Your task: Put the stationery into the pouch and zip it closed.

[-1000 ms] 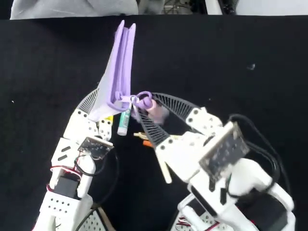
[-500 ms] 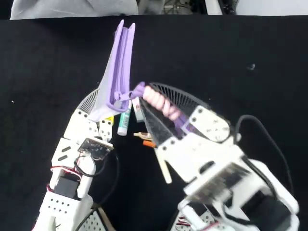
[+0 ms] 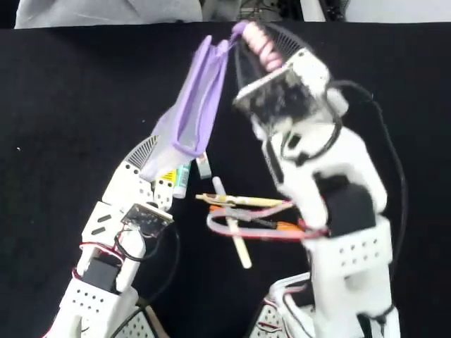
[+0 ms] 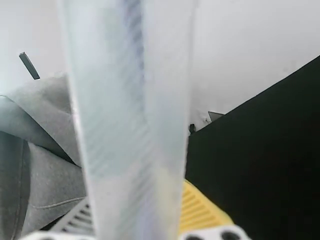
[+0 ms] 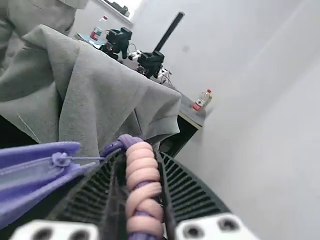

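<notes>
A purple pouch (image 3: pixel 194 105) hangs stretched above the black table, tilted between the two arms. My left gripper (image 3: pixel 156 160) is shut on its near, lower end; the pouch fabric (image 4: pixel 130 125) rises close up in front of the left wrist camera. At the far upper end my right gripper (image 3: pixel 255 44) is shut on the pink twisted zipper charm (image 3: pixel 263 49), also seen as the charm (image 5: pixel 142 185) between the black fingers (image 5: pixel 95 195), with the pouch's corner (image 5: pixel 35 167) beside it. Several pens (image 3: pixel 239 203), a teal-capped tube (image 3: pixel 182 180) and a pale stick (image 3: pixel 237 243) lie on the table below.
A grey cloth (image 3: pixel 106 10) lies past the table's far edge. Red wires (image 3: pixel 246 229) from the right arm loop over the pens. Bare black table (image 3: pixel 63 105) stretches to the left and the far right.
The right arm has swung from the pouch's near end to its far end, carrying the pink zipper charm along. The pouch now leans to the right. The left arm has held still.
</notes>
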Controlling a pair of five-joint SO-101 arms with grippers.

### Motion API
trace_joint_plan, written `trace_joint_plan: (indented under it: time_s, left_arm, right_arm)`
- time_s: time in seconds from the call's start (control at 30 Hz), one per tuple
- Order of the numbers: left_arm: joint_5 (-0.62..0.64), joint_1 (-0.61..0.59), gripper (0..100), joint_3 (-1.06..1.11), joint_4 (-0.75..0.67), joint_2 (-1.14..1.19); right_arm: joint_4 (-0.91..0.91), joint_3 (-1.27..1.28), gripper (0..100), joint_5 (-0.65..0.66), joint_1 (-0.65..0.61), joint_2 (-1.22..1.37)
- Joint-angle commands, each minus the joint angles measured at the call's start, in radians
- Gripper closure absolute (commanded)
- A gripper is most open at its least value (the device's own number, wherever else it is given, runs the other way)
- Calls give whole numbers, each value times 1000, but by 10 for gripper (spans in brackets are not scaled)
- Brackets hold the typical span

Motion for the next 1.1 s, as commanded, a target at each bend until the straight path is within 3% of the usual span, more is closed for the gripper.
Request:
trace_joint_plan:
  time_s: [0.0,0.37,0.6,0.77,1.07]
  left_arm:
    - [9,8,972,19,0,-14]
    - [9,4,972,19,-2,-14]
    - [6,7,971,19,0,-14]
    - [8,1,971,19,-2,-14]
    - [9,-1,971,19,-3,-14]
  right_arm:
    - [-41,-125,988,12,72,74]
    - [-29,-441,988,3,203,447]
    - [112,-547,988,5,167,435]
    - [115,-539,988,11,164,432]
    - [114,-547,988,11,285,533]
